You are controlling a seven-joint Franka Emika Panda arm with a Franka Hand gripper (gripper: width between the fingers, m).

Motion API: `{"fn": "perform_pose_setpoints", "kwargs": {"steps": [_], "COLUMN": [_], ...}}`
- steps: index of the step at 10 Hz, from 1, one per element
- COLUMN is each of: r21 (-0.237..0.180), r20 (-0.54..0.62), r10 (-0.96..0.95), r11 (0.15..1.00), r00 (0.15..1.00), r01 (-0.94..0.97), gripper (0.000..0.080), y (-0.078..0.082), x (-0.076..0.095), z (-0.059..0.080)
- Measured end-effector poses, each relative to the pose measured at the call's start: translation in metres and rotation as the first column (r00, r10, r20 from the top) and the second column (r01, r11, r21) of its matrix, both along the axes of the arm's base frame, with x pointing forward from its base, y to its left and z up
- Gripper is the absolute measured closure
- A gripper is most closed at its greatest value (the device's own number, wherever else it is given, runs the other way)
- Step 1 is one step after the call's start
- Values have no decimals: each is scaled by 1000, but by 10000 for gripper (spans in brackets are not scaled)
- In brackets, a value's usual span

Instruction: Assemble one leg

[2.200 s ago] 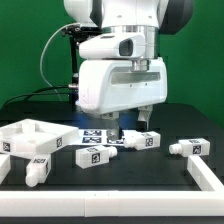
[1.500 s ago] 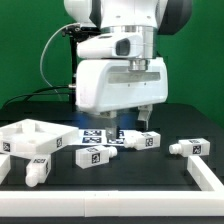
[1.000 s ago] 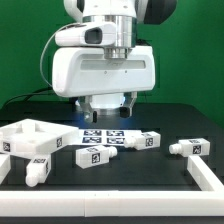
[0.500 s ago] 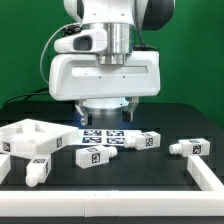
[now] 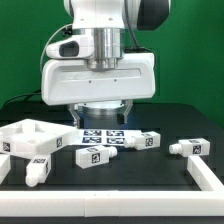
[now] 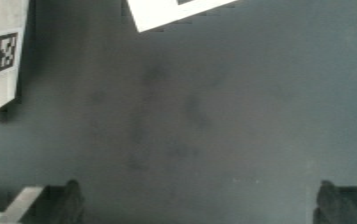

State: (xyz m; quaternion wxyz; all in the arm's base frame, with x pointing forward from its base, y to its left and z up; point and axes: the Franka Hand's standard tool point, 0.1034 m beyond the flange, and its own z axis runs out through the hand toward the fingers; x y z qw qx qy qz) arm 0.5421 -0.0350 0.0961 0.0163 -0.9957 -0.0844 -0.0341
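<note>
Several white legs with tag markers lie on the black table: one (image 5: 92, 155) in front of the marker board (image 5: 103, 136), one (image 5: 141, 141) beside it, one (image 5: 190, 146) at the exterior view's right and one (image 5: 37, 170) at the front left. My gripper (image 5: 104, 116) hangs above bare table in front of the marker board, open and empty. In the wrist view the gripper (image 6: 200, 205) has its fingertips (image 6: 50, 200) far apart over bare table. A white tagged part (image 6: 1, 60) shows at that view's edge; which part it is I cannot tell.
The large flat white panel (image 5: 25, 138) with raised rims lies at the exterior view's left. A white angled piece (image 5: 208, 178) sits at the front right corner. A green backdrop stands behind the table.
The hand has turned about its vertical axis and shifted toward the exterior view's left. The legs and the panel have not moved.
</note>
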Motion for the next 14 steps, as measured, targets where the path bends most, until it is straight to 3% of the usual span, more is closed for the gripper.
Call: {"fn": "perform_pose_setpoints", "kwargs": {"steps": [4,5,8,10,14], "r21": [52,70,70,66,43], "r20": [-80,22,19,-53,-41], "r10": [-448,-476,-484,-580,-576], "r11": [890,878,874,811,815], "r00": [891,879,875,813,816], "r01": [452,474,481,582,577], "gripper": [150,150,150,150,150], "y": [-12,-16,-15,-26,-25], "x": [-23,-14,-18,-48,-56], "z": [-18,-14,-17,-47,-84]}}
